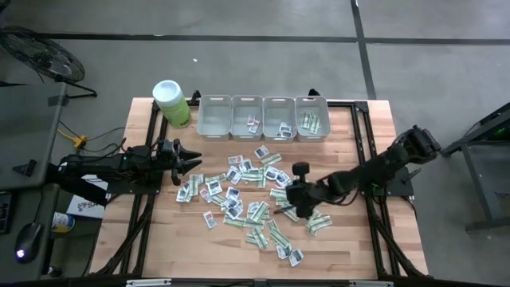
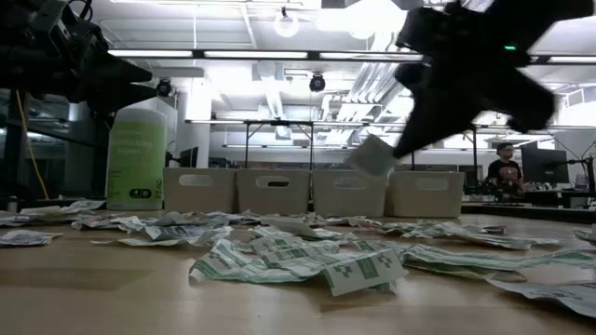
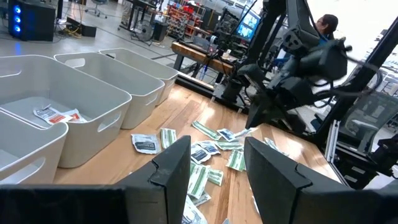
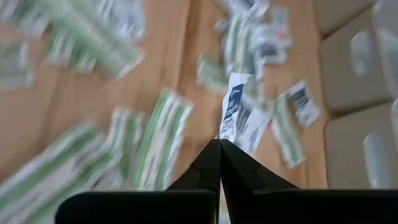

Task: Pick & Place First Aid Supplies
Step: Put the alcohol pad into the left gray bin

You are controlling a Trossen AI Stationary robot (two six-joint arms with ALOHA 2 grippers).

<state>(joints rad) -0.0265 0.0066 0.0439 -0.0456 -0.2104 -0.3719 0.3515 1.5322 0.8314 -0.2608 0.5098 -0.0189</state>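
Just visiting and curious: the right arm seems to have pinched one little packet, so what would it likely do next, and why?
Probably carry it toward the grey bins. The right gripper has its jaws shut on a white packet, lifted clear of the pile; several bins already hold packets.

Two dark jointed arms, blunt black fingers (image 3: 171,165), seemingly matte

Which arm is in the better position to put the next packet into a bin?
Probably the right: the right gripper already pinches a white packet above the pile. The left gripper hovers open and empty at the table's left edge.
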